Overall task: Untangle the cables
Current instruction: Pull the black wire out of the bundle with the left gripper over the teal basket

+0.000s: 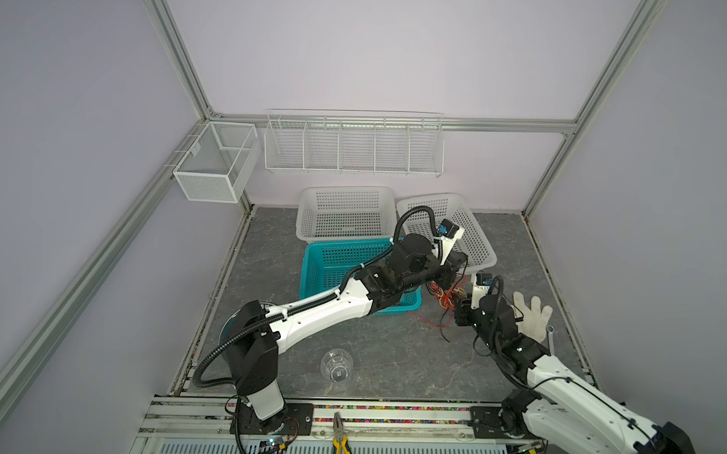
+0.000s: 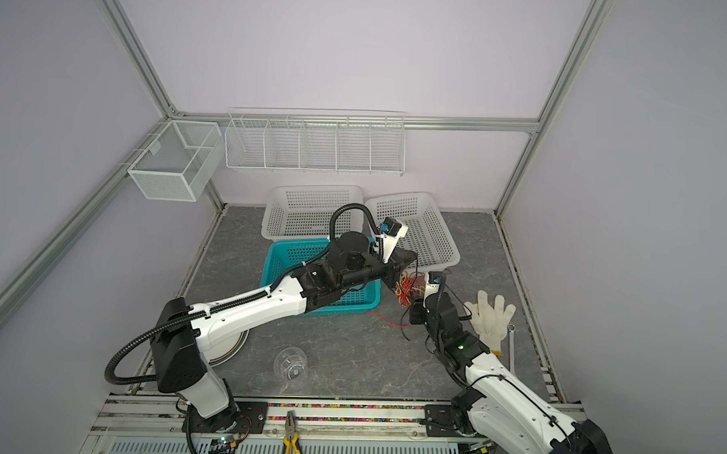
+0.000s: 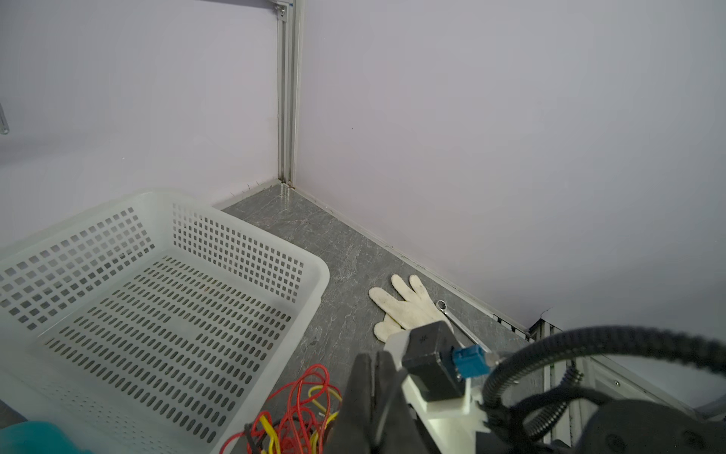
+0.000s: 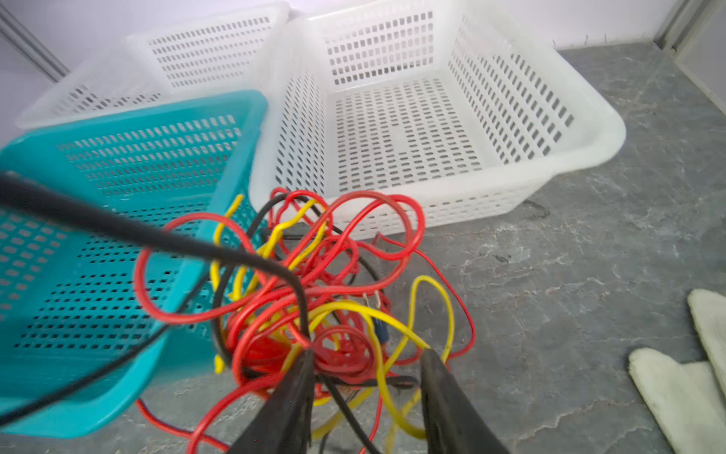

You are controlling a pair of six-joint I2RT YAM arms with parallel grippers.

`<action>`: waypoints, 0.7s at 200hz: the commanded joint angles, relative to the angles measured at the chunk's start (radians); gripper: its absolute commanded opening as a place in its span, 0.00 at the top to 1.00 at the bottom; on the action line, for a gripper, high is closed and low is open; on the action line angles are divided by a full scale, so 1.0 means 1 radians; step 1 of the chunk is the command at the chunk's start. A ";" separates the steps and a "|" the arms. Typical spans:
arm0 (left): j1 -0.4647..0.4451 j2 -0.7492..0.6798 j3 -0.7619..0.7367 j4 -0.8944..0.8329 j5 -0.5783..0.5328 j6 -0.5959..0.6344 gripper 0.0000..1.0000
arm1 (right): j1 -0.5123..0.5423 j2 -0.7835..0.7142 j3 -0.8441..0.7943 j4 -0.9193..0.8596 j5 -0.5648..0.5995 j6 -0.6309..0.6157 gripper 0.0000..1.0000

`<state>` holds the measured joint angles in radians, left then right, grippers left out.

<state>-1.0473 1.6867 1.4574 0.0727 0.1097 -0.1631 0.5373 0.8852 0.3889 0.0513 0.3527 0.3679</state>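
The cables [image 1: 446, 295] are one tangle of thin red, yellow and black wires just right of the teal basket, also in a top view [image 2: 409, 288]; loose ends trail on the table. My left gripper [image 3: 375, 363] hovers over the tangle [image 3: 302, 408], jaws pressed together, with a black strand running out from between them. That black cable hangs in a slack curve up from the tangle [image 4: 314, 283] in the right wrist view. My right gripper [image 4: 369, 361] is open at the near side of the tangle. Yellow, red and black strands pass between its fingers [image 4: 298, 393].
A teal basket [image 1: 331, 256] stands under the left forearm, with two white baskets [image 1: 345, 211] [image 1: 474, 236] behind. A white glove [image 1: 531, 317] and a wrench [image 1: 551, 338] lie at the right. A clear glass [image 1: 336, 364] stands near the front, yellow-handled pliers [image 1: 340, 439] on the rail.
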 commanded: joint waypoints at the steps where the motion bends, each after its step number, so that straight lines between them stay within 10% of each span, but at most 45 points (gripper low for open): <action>1: 0.001 -0.042 0.059 0.006 0.007 0.009 1.00 | -0.023 0.019 -0.037 -0.004 0.041 0.060 0.62; 140: 0.021 -0.094 0.228 -0.078 -0.087 0.141 1.00 | -0.053 0.077 -0.051 -0.060 0.094 0.115 0.69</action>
<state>-1.0344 1.6062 1.6009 0.0139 0.0422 -0.0658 0.4919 0.9409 0.3489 0.0044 0.4301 0.4557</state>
